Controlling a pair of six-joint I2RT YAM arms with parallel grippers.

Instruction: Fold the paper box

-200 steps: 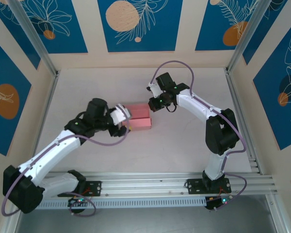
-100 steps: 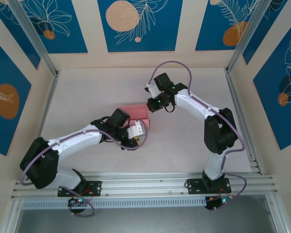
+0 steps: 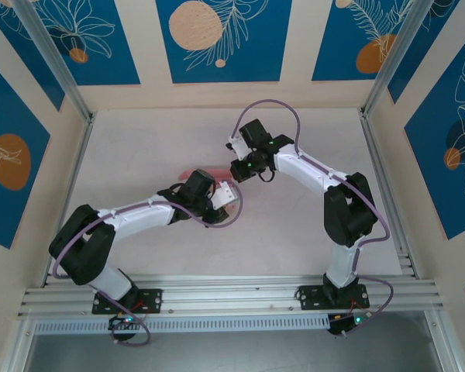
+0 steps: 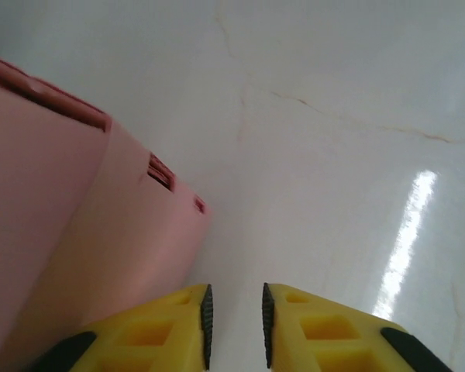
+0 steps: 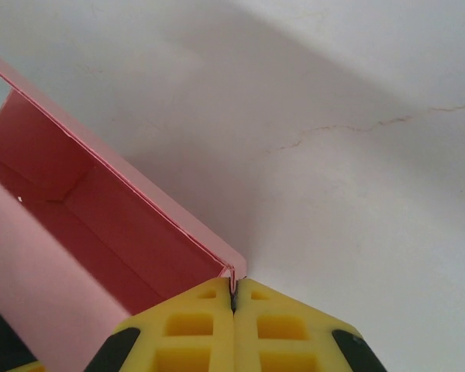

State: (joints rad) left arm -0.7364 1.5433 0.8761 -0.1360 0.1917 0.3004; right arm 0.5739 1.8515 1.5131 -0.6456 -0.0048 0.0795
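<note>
Right jaws tight on paper box (image 5: 139, 232)

1. The top view looks steeply down from above and behind the arm bases. From well back it takes in the whole worktop (image 3: 294, 225), the patterned walls (image 3: 217, 39) and both arms.
2. The left wrist view sits just behind the left fingers (image 4: 163, 333), whose yellow tips line its bottom edge. It faces low across the worktop from very near, with the box (image 4: 62, 217) close on its left.
3. The right wrist view looks out over the right fingers (image 5: 194, 325), just as near, into the box's open inside at its left.
4. All three views share the box and the pale worktop beside it.
</note>
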